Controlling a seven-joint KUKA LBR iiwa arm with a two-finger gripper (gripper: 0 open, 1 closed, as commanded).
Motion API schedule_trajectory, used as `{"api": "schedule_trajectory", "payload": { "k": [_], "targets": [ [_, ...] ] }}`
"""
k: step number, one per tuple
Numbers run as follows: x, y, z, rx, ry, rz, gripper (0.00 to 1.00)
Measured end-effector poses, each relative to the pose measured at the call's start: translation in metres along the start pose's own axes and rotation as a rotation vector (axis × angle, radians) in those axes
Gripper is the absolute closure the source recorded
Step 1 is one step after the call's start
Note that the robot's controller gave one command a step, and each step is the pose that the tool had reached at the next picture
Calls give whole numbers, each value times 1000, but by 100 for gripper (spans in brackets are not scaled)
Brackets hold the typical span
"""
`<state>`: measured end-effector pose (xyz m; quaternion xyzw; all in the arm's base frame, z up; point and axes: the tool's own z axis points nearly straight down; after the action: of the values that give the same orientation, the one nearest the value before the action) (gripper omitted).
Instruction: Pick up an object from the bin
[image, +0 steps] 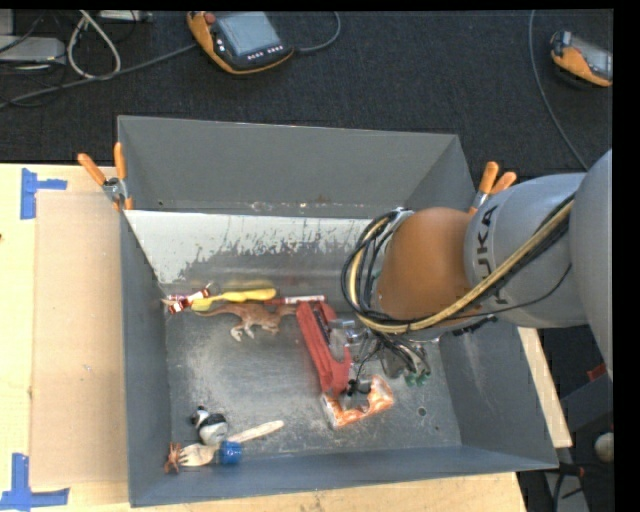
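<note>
I am reaching into the bin (150, 330) from the right, and my end effector (357, 378) is hanging low over the floor in the right half, under my orange wrist cover and its loop of cables. Whether it is released or clenched I cannot tell, since the wrist and cables are hiding that part.

Right below it, two things are lying together. The red bar (318, 345) is long, narrow and flat-sided, and it is running aslant from the middle of the bin down towards the front right. Its lower end is sitting under my end effector. The orange packet (362, 404) is small and crumpled, orange with white patches, and it is lying at that lower end of the bar, touching it, just in front of my end effector.

The other things are lying well apart from me. A brown dinosaur (258, 318) is standing near the back wall just left of the bar's upper end, with a long yellow thing (238, 296) behind it. In the front left corner a black-and-white toy (208, 425), a pale stick (255, 432) and a blue ball (230, 453) are lying close together.
</note>
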<state>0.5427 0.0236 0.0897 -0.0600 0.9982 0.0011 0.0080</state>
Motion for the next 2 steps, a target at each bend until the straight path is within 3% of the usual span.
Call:
{"api": "schedule_trajectory", "payload": {
  "k": [1,2],
  "targets": [
    [-23,-13,-5,1,8,-144,100],
    [-21,-31,-15,-2,0,-381,0]
  ]
}}
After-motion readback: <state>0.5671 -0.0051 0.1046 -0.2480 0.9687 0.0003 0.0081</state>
